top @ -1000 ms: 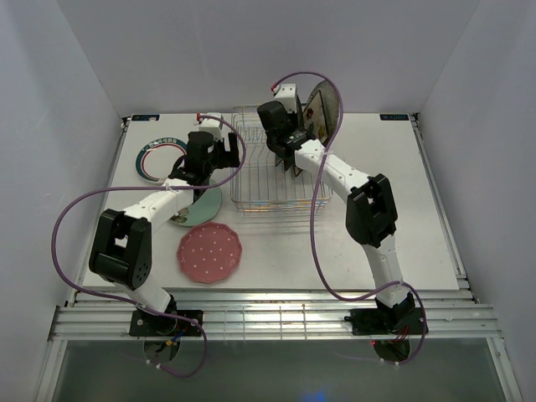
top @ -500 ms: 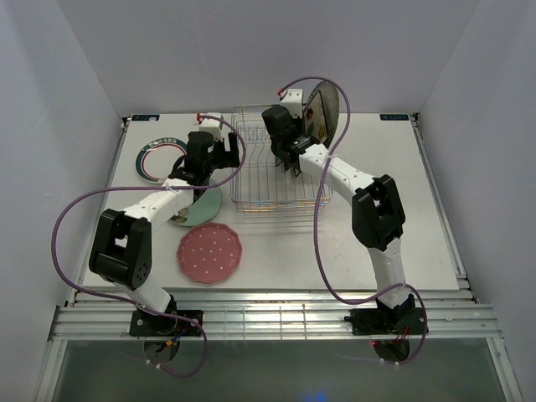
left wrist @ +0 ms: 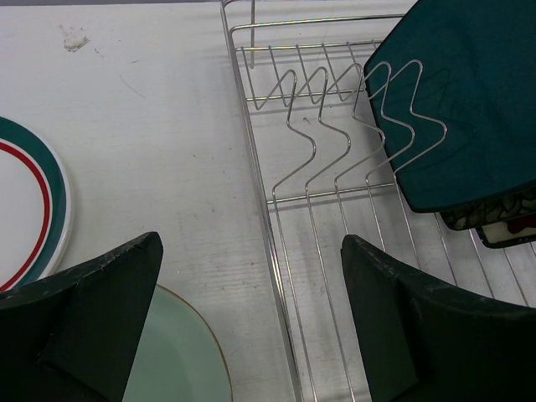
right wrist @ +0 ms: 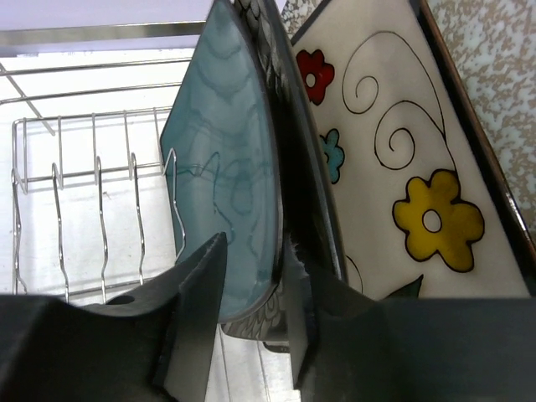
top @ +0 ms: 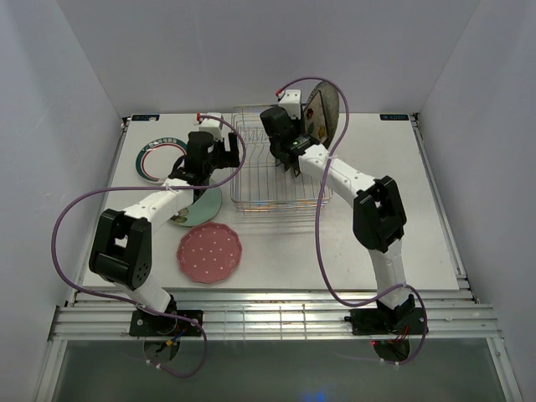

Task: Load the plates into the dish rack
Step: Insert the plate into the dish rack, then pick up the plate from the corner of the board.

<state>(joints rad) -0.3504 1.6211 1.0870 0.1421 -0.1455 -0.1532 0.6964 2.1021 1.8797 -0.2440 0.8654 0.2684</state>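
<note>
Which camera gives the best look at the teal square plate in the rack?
Left wrist: the teal plate shows its broad side, leaning against the dish rack prongs. Right wrist sees it close but obliquely. The top view hides it behind the right arm.

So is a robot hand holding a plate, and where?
The left gripper is open and empty. The right gripper straddles the rim of the teal plate; whether it grips cannot be told.
</note>
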